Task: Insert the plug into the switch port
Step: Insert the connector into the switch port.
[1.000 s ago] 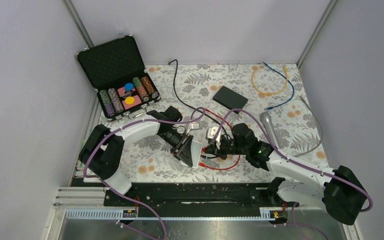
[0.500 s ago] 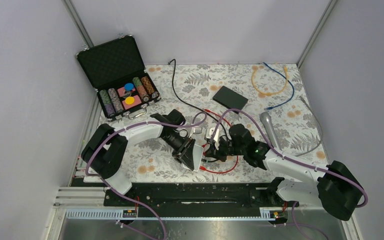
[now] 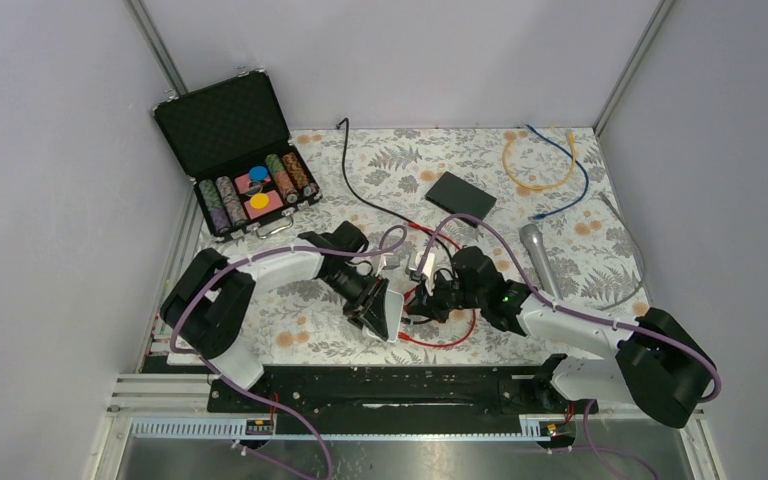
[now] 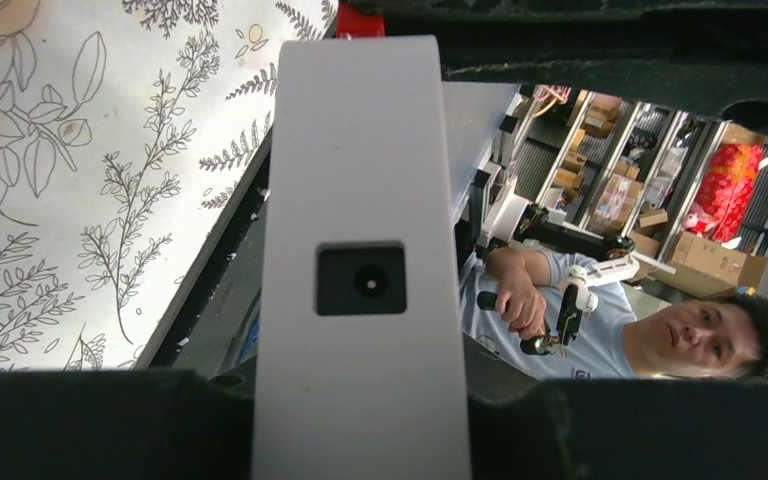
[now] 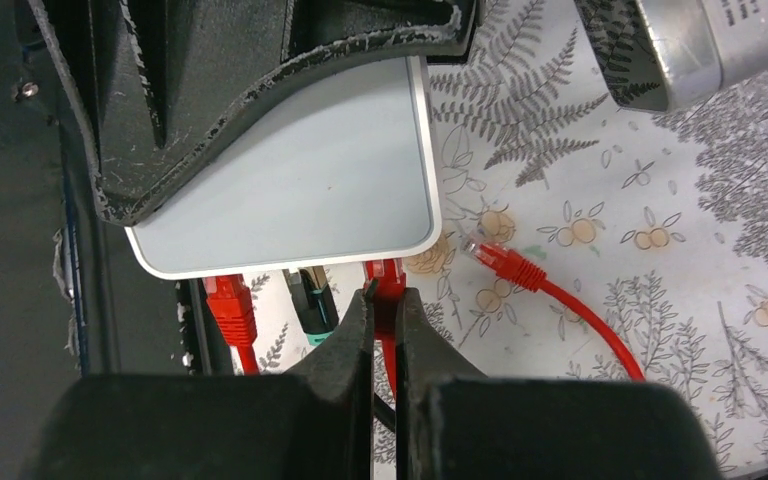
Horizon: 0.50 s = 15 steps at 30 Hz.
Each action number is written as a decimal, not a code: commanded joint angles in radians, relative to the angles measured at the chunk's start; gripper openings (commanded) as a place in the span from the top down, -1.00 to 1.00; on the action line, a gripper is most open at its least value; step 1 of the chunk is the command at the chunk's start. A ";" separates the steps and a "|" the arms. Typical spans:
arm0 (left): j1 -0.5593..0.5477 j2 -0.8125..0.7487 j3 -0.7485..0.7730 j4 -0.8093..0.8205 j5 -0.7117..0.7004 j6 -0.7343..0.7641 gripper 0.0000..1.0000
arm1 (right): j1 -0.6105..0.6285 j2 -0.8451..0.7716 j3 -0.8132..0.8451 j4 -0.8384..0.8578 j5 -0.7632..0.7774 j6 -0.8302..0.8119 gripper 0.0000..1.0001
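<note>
My left gripper (image 3: pixel 372 300) is shut on the white switch (image 3: pixel 393 303) and holds it tilted above the table. In the left wrist view the switch (image 4: pixel 360 150) fills the middle between the jaws, its round power socket (image 4: pixel 361 281) facing the camera. My right gripper (image 5: pixel 385 297) is shut on a red plug (image 5: pixel 385 272), whose tip sits at the switch's (image 5: pixel 300 190) port edge. Another red plug (image 5: pixel 228 305) and a black-and-teal plug (image 5: pixel 312 300) sit in ports to its left. In the top view the right gripper (image 3: pixel 422 298) is against the switch's right side.
A loose red plug (image 5: pixel 500 258) on its cable lies on the patterned table right of the switch. A poker chip case (image 3: pixel 240 150) stands back left. A black box (image 3: pixel 460 192), a microphone (image 3: pixel 537 255) and yellow (image 3: pixel 530 165) and blue (image 3: pixel 572 180) cables lie behind.
My right gripper has moved a little down, closing up to the switch with the red plug. My left gripper and the switch have shifted slightly.
</note>
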<state>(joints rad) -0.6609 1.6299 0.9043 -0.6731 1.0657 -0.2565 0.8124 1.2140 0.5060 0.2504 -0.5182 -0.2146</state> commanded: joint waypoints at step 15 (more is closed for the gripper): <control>0.253 -0.214 -0.122 0.254 0.069 -0.018 1.00 | -0.052 -0.082 0.142 0.364 -0.042 0.037 0.04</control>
<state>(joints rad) -0.5121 1.5120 0.8196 -0.5758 1.1053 -0.2848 0.7841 1.2606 0.5488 0.4084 -0.5098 -0.1974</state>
